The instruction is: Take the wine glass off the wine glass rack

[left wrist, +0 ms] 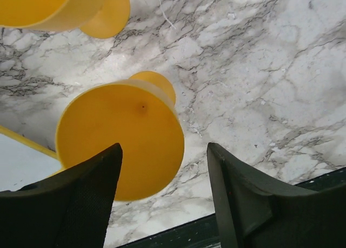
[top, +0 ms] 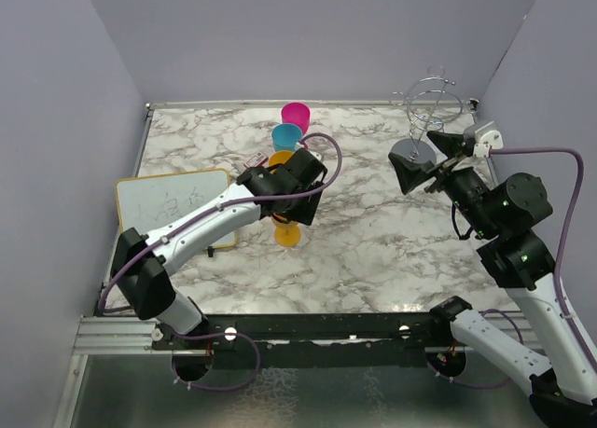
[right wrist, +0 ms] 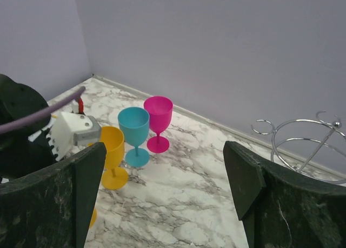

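Marble counter (top: pixel 373 251) fills most of the view, with pale purple walls (top: pixel 56 120) on three sides. A white board (top: pixel 173 204) lies flat on the left. The wine glass rack (top: pixel 413 151) stands in the far right corner, and I see no glass hanging on its loops. The yellow wine glass (left wrist: pixel 121 145) stands upright on the counter near the middle, well apart from the rack.

The left fingers (left wrist: pixel 86 194) hang over it, partly open, one over the cup's mouth and one outside the rim. They do not look like they squeeze it. The right fingers (right wrist: pixel 259 194) are wide open high above the counter and hold nothing.

I think the job is nearly done. The glass is down, and the left arm only needs to get away. It should spread its fingers a bit more and then go straight up, so no finger catches the rim and tips the glass. It should not slide sideways while it is low.

Three more glasses, a pink glass (right wrist: pixel 158 112), a blue glass (right wrist: pixel 133 124) and another yellow glass (right wrist: pixel 112 145), stand close behind, so moving that way is risky. The white board is near on the left, and the counter's front edge with its black rail (top: pixel 308 325) is near too. The most open marble lies to the right, between the glass and the rack.
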`<control>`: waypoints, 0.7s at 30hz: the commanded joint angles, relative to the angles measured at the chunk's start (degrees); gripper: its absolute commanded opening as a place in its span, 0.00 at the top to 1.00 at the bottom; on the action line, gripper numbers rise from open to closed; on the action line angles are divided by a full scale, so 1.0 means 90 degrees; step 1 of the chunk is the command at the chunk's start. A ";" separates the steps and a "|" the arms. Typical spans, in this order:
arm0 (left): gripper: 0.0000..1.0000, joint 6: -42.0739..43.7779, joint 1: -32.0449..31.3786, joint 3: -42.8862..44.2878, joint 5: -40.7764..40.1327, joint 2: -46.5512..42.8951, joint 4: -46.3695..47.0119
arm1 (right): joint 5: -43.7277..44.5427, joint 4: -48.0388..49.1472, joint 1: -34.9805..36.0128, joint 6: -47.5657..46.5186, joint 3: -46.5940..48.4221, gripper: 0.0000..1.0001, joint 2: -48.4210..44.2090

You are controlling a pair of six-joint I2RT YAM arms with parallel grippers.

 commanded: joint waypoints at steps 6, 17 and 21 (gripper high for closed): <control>0.21 0.0484 -0.0028 0.0143 -0.0033 -0.1304 0.0859 | 0.0381 0.0049 0.0100 -0.0101 0.0060 0.09 0.0131; 0.01 0.1357 0.0002 -0.0189 0.0209 -0.2461 0.2952 | 0.0619 -0.0040 0.0112 -0.0083 0.0067 0.09 0.0016; 0.00 0.1587 0.0067 -0.0612 -0.0148 -0.2819 0.4052 | 0.0584 -0.0135 0.0115 0.0024 0.0118 0.08 0.0106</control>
